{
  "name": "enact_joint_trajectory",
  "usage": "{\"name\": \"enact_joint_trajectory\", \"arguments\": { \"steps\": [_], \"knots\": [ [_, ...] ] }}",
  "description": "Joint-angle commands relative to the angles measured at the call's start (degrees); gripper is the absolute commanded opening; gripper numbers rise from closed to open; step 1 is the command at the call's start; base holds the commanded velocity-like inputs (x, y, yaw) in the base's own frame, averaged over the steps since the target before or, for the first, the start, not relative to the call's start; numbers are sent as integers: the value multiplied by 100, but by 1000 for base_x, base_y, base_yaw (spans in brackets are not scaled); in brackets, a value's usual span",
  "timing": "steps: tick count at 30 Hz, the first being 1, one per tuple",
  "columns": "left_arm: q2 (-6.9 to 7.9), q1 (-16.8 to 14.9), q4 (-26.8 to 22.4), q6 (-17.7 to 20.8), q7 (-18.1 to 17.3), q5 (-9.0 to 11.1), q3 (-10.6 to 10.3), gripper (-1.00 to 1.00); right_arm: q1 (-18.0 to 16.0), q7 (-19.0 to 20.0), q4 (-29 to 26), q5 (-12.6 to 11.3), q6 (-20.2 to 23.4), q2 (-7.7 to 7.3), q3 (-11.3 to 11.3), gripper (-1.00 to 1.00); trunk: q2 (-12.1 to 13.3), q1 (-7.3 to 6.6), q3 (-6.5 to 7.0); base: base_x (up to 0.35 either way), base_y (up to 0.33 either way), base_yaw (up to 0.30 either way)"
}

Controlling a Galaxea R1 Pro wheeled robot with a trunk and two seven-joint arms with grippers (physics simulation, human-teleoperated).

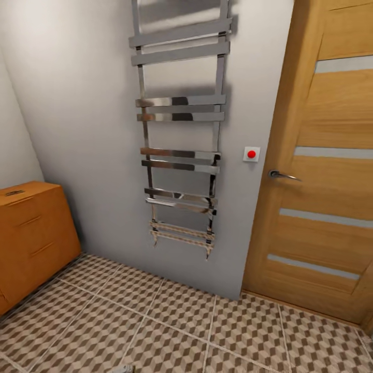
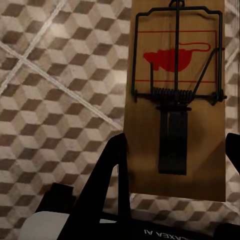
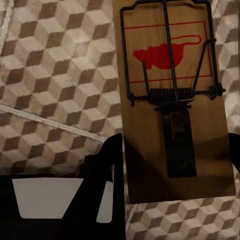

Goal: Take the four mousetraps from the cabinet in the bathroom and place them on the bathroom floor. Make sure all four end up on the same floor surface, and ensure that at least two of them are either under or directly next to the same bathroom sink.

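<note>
An orange-brown cabinet point(image 1: 32, 235) with slim bar handles stands at the left against the grey wall. A chrome ladder towel rail point(image 1: 179, 134) hangs on that wall, a small white switch plate with a red button point(image 1: 251, 154) beside it. A wooden door point(image 1: 324, 171) with a chrome lever handle point(image 1: 282, 175) fills the right. Cube-patterned bathroom floor point(image 1: 176, 326) tiles run below.

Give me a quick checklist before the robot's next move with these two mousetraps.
1. Left end effector gripping its mousetrap: ok, board sits between the fingers.
2. Right end effector gripping its mousetrap: ok.
3. Both traps above the patterned floor: ok in the wrist views.
4. Sink in sight for placing: not ok; the head view shows the towel rail, door and cabinet.
5. Remaining two traps located: cannot tell.
</note>
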Motion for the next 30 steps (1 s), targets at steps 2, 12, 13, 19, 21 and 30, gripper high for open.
{"name": "enact_joint_trajectory", "arguments": {
  "steps": [2, 12, 13, 19, 21, 30],
  "knots": [
    [0, -3, -2, 18, 20, 52, -48, -100, 0, 30, 8, 50, 7, -2, -47, -100, -3, 0, -6, 0, 0, -300],
    [2, -3, -2, 18, 26, 51, -48, -100, 34, 74, 6, 50, 7, -4, -47, -100, -3, 0, -6, 0, 0, -300],
    [3, -3, -2, 18, 27, 51, -48, -100, 35, 74, 6, 50, 5, -4, -47, -100, -3, 0, -6, 0, 0, -300],
    [8, -3, -2, 18, 28, 51, -48, -100, 36, 76, 6, 50, 7, -6, -46, -100, -3, 0, -6, 0, 0, -300],
    [9, -3, -2, 18, 28, 51, -48, -100, 36, 76, 6, 50, 7, -5, -46, -100, -3, 0, -6, 0, 0, -300],
    [13, -3, -2, 20, 28, 53, -48, -100, 36, 76, 6, 50, 5, -8, -45, -100, -3, 0, -6, 0, 0, -300]
  ]
}}
